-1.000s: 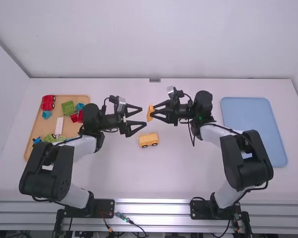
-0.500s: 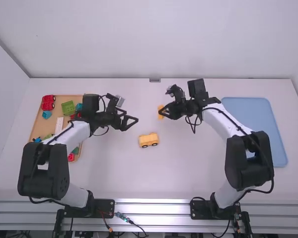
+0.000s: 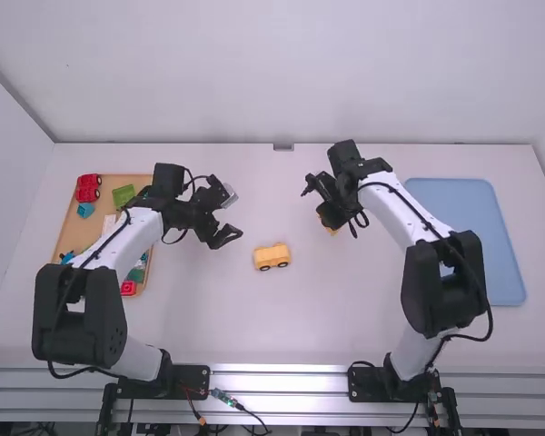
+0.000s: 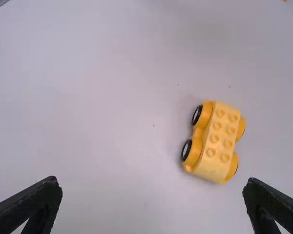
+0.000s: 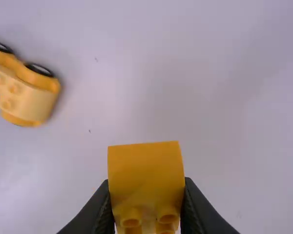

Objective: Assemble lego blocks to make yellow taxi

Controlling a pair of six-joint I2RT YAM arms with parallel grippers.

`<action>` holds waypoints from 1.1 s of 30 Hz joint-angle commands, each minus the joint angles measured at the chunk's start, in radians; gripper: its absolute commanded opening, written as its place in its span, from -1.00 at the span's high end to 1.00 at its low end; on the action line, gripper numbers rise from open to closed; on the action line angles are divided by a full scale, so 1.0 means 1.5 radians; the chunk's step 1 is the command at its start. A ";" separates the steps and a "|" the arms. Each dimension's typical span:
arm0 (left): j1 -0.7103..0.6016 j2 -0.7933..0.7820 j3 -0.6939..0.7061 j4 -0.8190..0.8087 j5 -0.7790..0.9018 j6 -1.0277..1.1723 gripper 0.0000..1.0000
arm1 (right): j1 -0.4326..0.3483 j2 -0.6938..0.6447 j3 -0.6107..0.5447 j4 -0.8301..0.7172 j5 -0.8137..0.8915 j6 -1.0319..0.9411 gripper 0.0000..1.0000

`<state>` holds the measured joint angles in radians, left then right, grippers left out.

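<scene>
The yellow block (image 5: 146, 165), smooth-faced with round studs, sits clamped between the fingers of the right gripper (image 3: 331, 218). Near it, the studded yellow car base (image 3: 272, 257) stands on its dark wheels on the white table (image 3: 254, 318). Across the base, the left gripper (image 3: 230, 238) has its fingers wide apart.

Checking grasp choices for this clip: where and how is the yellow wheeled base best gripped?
Probably from above, across the middle of the yellow wheeled base, one finger on each long side between its wheels: it stands wheels-down, studs up, longer than wide, with nothing against its sides.
</scene>
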<state>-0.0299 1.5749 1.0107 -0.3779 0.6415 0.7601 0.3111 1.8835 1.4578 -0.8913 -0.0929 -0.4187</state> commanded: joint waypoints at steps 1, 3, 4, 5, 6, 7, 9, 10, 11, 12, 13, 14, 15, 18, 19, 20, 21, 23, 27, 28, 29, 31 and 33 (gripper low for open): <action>0.002 -0.012 0.008 0.005 -0.018 0.020 -0.98 | 0.001 0.052 0.046 -0.035 0.025 0.062 1.00; 0.002 -0.012 0.008 0.016 -0.028 0.011 -0.98 | 0.004 0.084 0.063 -0.076 0.037 0.069 1.00; 0.001 -0.012 0.008 0.018 -0.031 0.013 -0.98 | 0.008 0.095 0.065 -0.085 0.047 0.060 1.00; -0.003 -0.012 0.008 0.021 -0.037 0.020 -0.98 | 0.013 0.112 0.067 -0.095 0.065 0.032 1.00; -0.003 -0.012 0.008 0.021 -0.038 0.032 -0.99 | 0.017 0.125 0.067 -0.100 0.076 0.006 1.00; -0.002 -0.012 0.008 0.020 -0.040 0.046 -0.98 | 0.020 0.137 0.067 -0.105 0.086 -0.023 1.00; 0.002 -0.012 0.008 0.014 -0.039 0.077 -0.98 | 0.029 0.161 0.067 -0.118 0.096 -0.121 1.00; 0.002 -0.012 0.008 0.014 -0.039 0.080 -0.98 | 0.035 0.169 0.067 -0.130 0.094 -0.169 1.00; 0.002 -0.012 0.008 0.015 -0.040 0.079 -0.98 | 0.037 0.170 0.066 -0.132 0.093 -0.181 1.00; 0.002 -0.012 0.008 0.015 -0.040 0.077 -0.98 | 0.041 0.173 0.066 -0.137 0.092 -0.210 1.00; 0.000 -0.012 0.008 0.015 -0.039 0.077 -0.98 | 0.048 0.175 0.066 -0.137 0.091 -0.234 1.00; -0.003 -0.012 0.008 0.015 -0.038 0.077 -0.98 | 0.052 0.177 0.066 -0.135 0.094 -0.251 1.00; -0.003 -0.012 0.008 0.015 -0.039 0.078 -0.98 | 0.059 0.178 0.066 -0.129 0.100 -0.270 1.00; -0.003 -0.012 0.008 0.015 -0.039 0.078 -0.98 | 0.084 0.178 0.052 -0.085 0.122 -0.344 1.00; -0.003 -0.012 0.008 0.015 -0.040 0.077 -0.98 | 0.086 0.178 0.049 -0.081 0.127 -0.351 1.00; -0.002 -0.012 0.008 0.015 -0.040 0.077 -0.98 | 0.094 0.178 0.036 -0.057 0.151 -0.355 1.00; 0.001 -0.012 0.008 0.014 -0.040 0.077 -0.98 | 0.099 0.178 0.027 -0.043 0.165 -0.356 1.00; 0.003 -0.012 0.008 0.013 -0.040 0.078 -0.98 | 0.108 0.178 0.005 -0.016 0.184 -0.364 1.00; -0.003 -0.012 0.008 0.010 -0.068 0.074 -0.99 | 0.110 0.175 -0.036 0.033 0.175 -0.380 1.00; -0.003 -0.012 0.008 0.011 -0.075 0.071 -0.98 | 0.107 0.173 -0.042 0.037 0.162 -0.383 1.00; -0.003 -0.012 0.008 0.012 -0.077 0.066 -0.98 | 0.106 0.168 -0.046 0.036 0.147 -0.399 1.00; -0.002 -0.012 0.007 0.014 -0.081 0.060 -0.98 | 0.105 0.159 -0.049 0.046 0.116 -0.417 1.00; -0.002 -0.012 0.007 0.011 -0.087 0.060 -0.98 | 0.100 0.156 -0.051 0.060 0.105 -0.414 1.00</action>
<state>-0.0303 1.5749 1.0107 -0.3553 0.5205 0.8570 0.4683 2.1292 1.4021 -0.8093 0.1299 -1.0077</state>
